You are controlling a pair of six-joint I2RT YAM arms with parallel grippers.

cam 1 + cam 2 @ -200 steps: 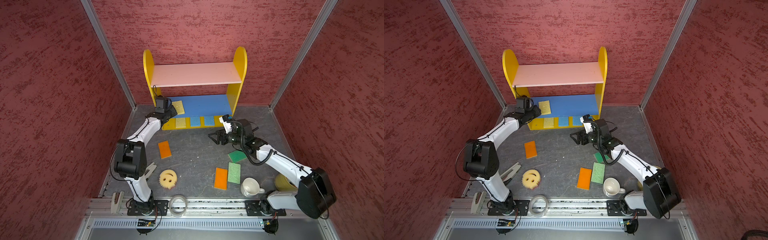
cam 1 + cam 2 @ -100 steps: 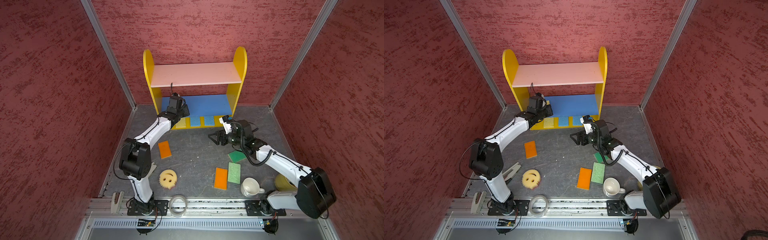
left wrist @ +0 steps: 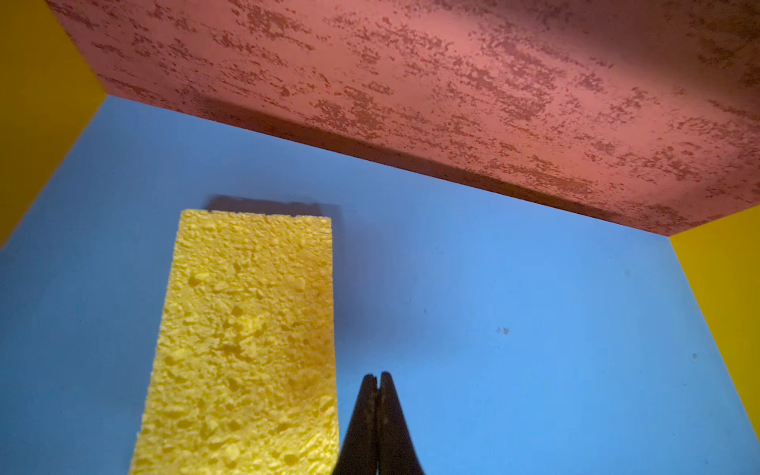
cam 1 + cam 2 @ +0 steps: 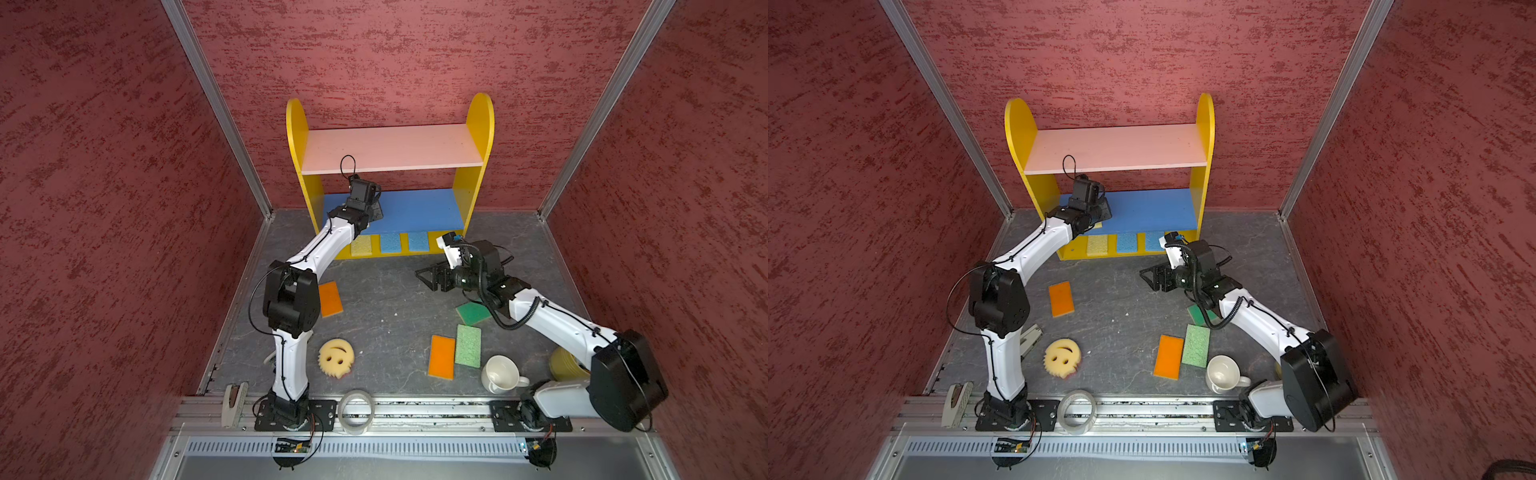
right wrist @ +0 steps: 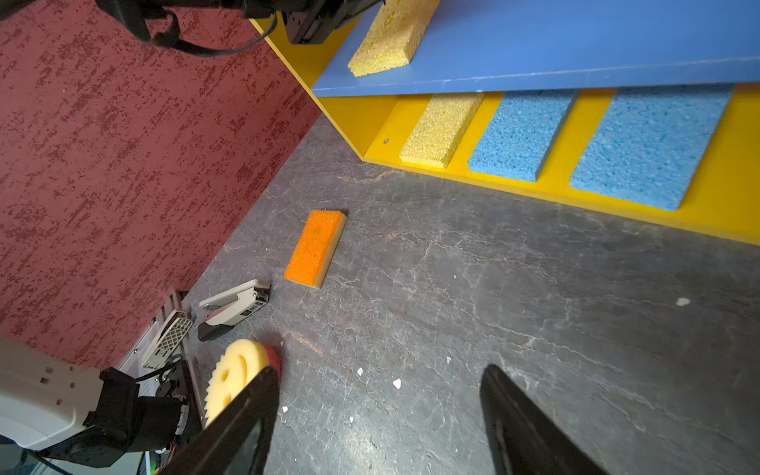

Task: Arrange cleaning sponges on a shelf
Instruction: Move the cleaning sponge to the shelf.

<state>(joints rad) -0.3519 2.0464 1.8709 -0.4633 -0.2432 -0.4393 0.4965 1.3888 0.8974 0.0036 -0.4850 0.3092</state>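
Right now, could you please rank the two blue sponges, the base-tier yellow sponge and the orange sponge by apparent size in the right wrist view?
1. End blue sponge
2. Middle blue sponge
3. Base-tier yellow sponge and orange sponge: alike.

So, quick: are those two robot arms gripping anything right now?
Left gripper: closed, empty, beside the yellow porous rectangular sponge.
Right gripper: open, holding nothing.

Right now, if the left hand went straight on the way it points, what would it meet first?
Probably the bare blue board, else the red wall behind; the yellow sponge lies beside its path.
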